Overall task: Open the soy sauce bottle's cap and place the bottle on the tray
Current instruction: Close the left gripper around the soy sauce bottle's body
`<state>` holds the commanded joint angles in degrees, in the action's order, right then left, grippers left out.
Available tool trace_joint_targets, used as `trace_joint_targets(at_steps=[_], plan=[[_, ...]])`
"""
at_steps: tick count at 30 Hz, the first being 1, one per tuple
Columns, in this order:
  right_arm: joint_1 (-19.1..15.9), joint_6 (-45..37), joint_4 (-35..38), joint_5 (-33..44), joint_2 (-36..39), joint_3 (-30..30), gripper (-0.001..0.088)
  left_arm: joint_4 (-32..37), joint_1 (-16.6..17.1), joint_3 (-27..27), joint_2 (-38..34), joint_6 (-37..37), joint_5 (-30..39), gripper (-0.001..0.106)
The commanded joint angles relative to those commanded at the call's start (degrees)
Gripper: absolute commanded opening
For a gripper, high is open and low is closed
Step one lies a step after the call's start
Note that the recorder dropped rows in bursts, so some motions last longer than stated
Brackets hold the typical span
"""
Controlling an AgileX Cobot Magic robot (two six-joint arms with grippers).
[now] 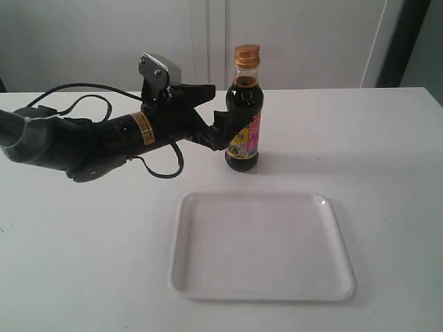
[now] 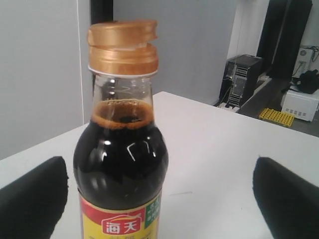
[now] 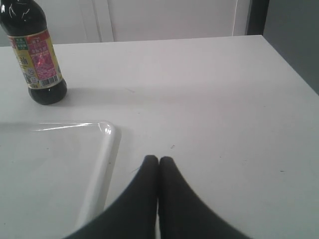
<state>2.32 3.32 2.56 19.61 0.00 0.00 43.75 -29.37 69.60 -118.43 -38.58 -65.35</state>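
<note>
The soy sauce bottle (image 1: 243,117) stands upright on the white table behind the tray (image 1: 181,238), dark liquid up to its neck. Its golden-orange cap (image 1: 246,55) sits on top with the lid down. My left gripper (image 1: 220,114) is open at the bottle's left side, its black fingers reaching around the body without touching it. In the left wrist view the bottle (image 2: 119,164) stands between the two fingers (image 2: 35,199), nearer one of them, and the cap (image 2: 123,50) shows above. My right gripper (image 3: 158,160) is shut on nothing, nearer the front than the tray; the bottle (image 3: 37,55) is far from it.
The left arm (image 1: 76,142) and its cables lie across the table's left part. The tray holds nothing. A wall and cabinet doors stand behind the table's far edge.
</note>
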Motion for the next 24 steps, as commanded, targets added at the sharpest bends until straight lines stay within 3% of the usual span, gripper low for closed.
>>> trace_joint_targets(at_steps=[3,19,24], plan=[[0.0,0.0,0.0,0.0,0.0,0.0,0.0,-0.2,-0.7,2.4,-1.7,0.0,3.4,0.105],[0.0,0.0,0.0,0.0,0.0,0.0,0.0,-2.6,-1.4,12.9,-10.3,-0.2,5.5,0.105],[0.0,0.0,0.0,0.0,0.0,0.0,0.0,-6.1,-2.2,13.9,-12.4,2.3,6.0,0.105]])
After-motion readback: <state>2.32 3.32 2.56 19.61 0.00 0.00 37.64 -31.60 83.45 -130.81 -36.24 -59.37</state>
